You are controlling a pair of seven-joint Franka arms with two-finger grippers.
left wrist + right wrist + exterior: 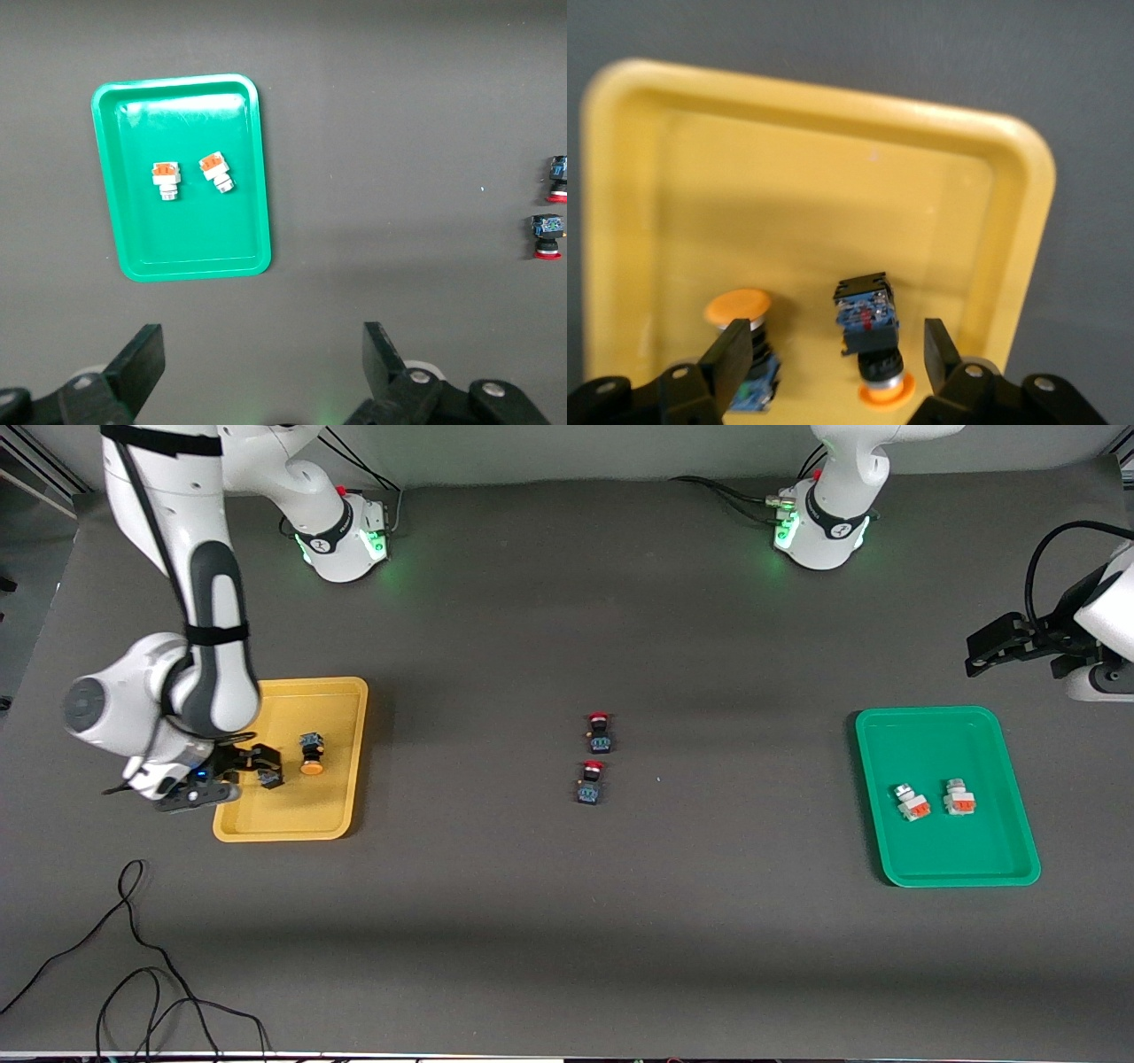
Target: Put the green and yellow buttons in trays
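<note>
Two trays are lying on the bench, two buttons sitting in each. Green tray [946, 872] at the left arm's end is holding two white-orange buttons [912, 803] [959, 798], well clear of its rims. Yellow tray [283, 828] at the right arm's end is holding two yellow-capped buttons [311, 753] [270, 778]. Right pincer [257, 764] is hanging released over that tray, nothing between its fingers. Two red switches [589, 783] [600, 732] are sitting mid-bench, open room around them. Left pincer [997, 640] is waiting released, above the bench past the green tray.

Right gripper [257, 766] low, fingers [731, 359] apart, arm bent down from its base. Left gripper [983, 651] raised, fingers [142, 367] spread wide, waiting.
</note>
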